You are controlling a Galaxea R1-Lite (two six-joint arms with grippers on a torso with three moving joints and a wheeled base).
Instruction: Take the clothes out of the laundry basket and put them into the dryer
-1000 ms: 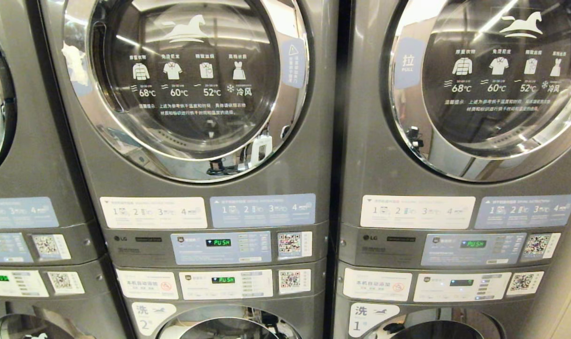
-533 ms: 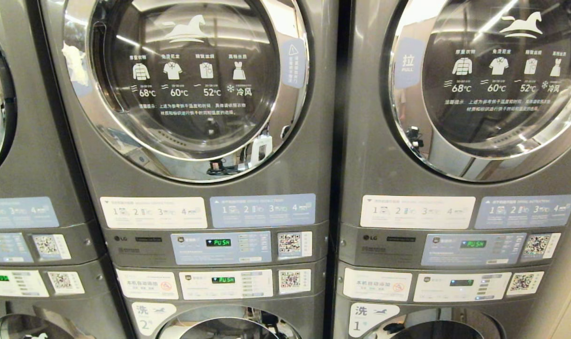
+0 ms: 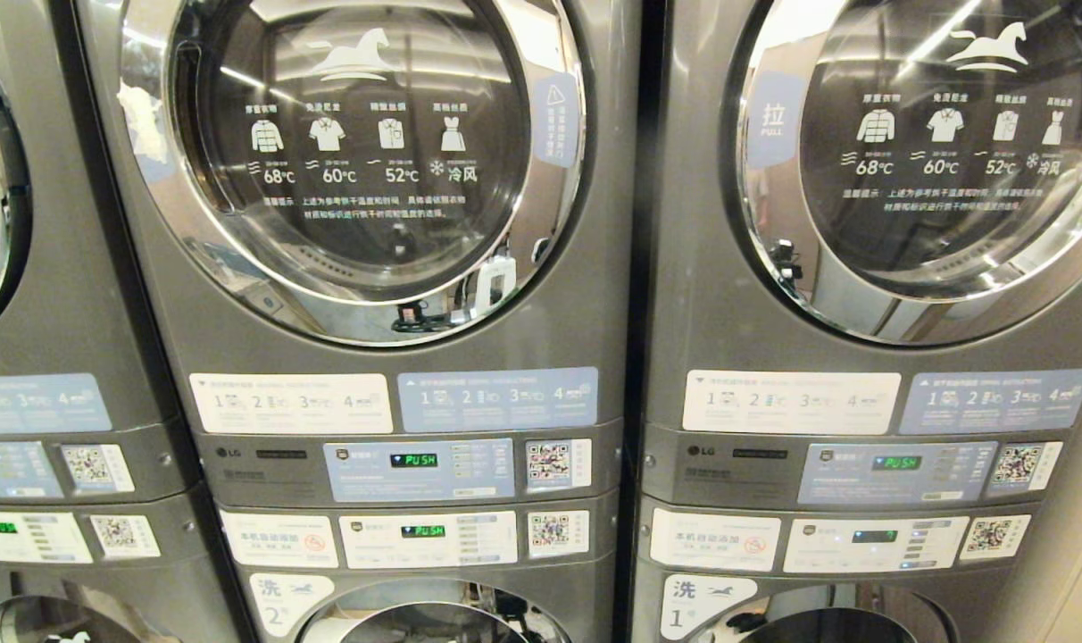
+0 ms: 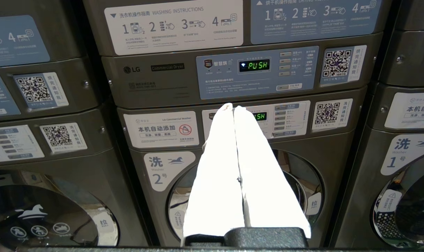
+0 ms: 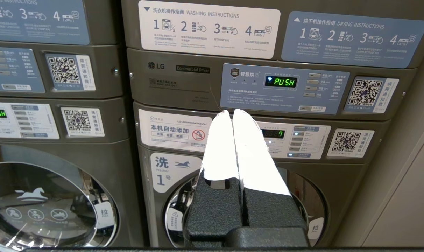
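Between me and the machines, the left gripper (image 4: 234, 107) had its white fingers (image 4: 215, 182) pressed together, holding nothing, pointed at the control panel (image 4: 257, 68) of the stack marked 2. I saw the right gripper (image 5: 232, 112) likewise closed and empty, facing the stack marked 1. Both dryer doors (image 3: 353, 161) above were shut, displays reading PUSH (image 3: 413, 460). I could find neither clothes nor laundry basket in any view.
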